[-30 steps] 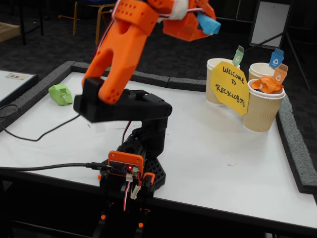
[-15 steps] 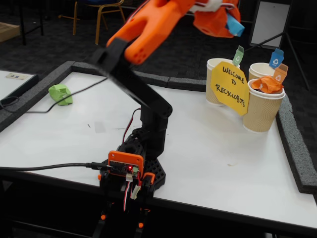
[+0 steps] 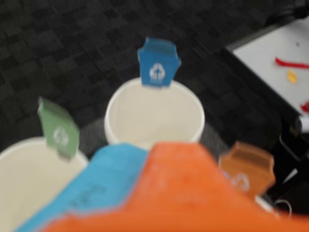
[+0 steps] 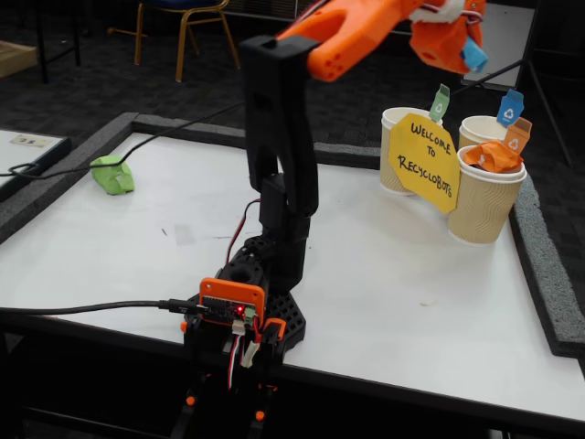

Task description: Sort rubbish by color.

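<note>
A white table (image 4: 384, 274) edged in grey foam carries a single orange and black arm (image 4: 279, 165), stretched up and to the right in the fixed view, its gripper (image 4: 462, 41) high above the cluster of cups. The jaws are closed on the light blue wad (image 4: 473, 55), which sticks out at the tip; in the wrist view the same blue paper (image 3: 91, 183) fills the lower left beside the orange finger. The coming drop, by the look of it, turns on one relation: the blue-tagged cup (image 3: 154, 113) lies straight ahead and below the gripper in the wrist view, empty, and in the fixed view it stands at the back right (image 4: 480, 128), just below the held wad. Three ribbed cups stand touching, tagged green (image 4: 398, 146), blue and orange (image 4: 486, 201), behind a yellow welcome sign (image 4: 425, 163). Three wads in all: the orange wad (image 4: 492, 155) already sits in the orange-tagged cup, and the lime green wad (image 4: 111, 174) lies well apart at the table's far left edge.
</note>
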`<action>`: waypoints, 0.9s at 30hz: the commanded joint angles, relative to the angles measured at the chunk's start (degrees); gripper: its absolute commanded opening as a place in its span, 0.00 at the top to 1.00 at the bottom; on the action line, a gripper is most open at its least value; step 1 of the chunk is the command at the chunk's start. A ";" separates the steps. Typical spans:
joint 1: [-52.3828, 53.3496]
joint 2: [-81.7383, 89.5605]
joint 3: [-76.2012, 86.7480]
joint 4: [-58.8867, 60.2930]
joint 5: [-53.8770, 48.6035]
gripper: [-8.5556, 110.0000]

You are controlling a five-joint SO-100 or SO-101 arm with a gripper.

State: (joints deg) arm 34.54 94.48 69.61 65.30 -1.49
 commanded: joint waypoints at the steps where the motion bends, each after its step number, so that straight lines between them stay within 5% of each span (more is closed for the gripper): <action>1: 1.41 -4.75 -15.29 -2.81 0.18 0.93; 27: 0.97 -31.82 -38.94 -9.05 0.09 0.93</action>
State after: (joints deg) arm 34.54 60.82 39.02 58.89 -1.49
